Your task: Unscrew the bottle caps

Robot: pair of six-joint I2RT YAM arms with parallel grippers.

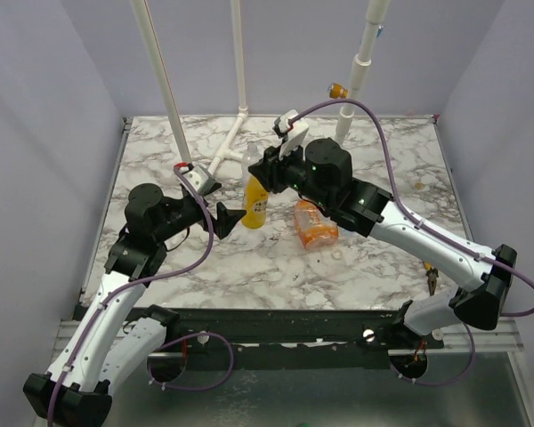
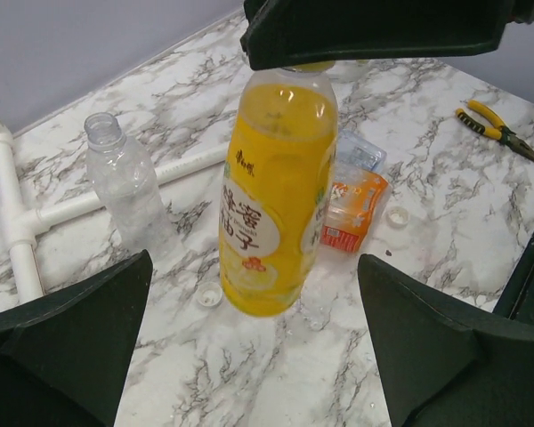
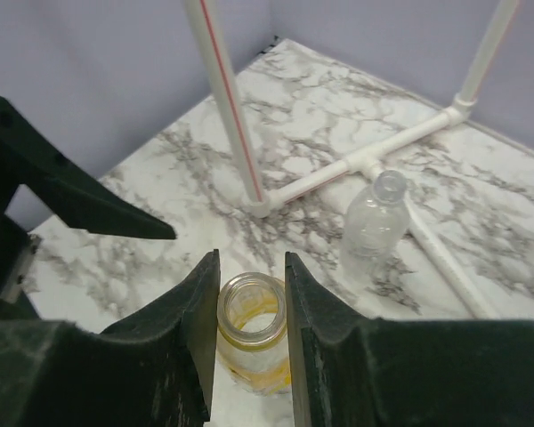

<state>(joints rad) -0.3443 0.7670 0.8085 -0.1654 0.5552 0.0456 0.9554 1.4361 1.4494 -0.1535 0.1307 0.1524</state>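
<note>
The slender yellow-orange bottle [image 1: 255, 205] is held tilted in the air over the table's middle, and its mouth [image 3: 252, 311] is open with no cap. My right gripper [image 1: 265, 175] is shut on its neck from the side, one jaw on each side [image 3: 252, 289]. My left gripper [image 1: 221, 201] is open and empty, just left of the bottle, with its fingers [image 2: 71, 338] spread wide in front of it [image 2: 276, 196]. Two loose caps lie on the marble, one [image 2: 209, 295] below the bottle and one [image 2: 397, 214] beside the squat orange bottle [image 2: 354, 209], which lies on its side. The small clear bottle [image 2: 129, 191] stands with a bare neck.
A white pipe frame [image 1: 227, 151] lies and rises at the back left, with a yellow-orange knob [image 1: 338, 89] on the back pipe. Yellow-handled pliers [image 2: 498, 132] lie at the right. A crumpled clear bottle [image 2: 360, 151] lies behind the orange one. Grey walls enclose the table.
</note>
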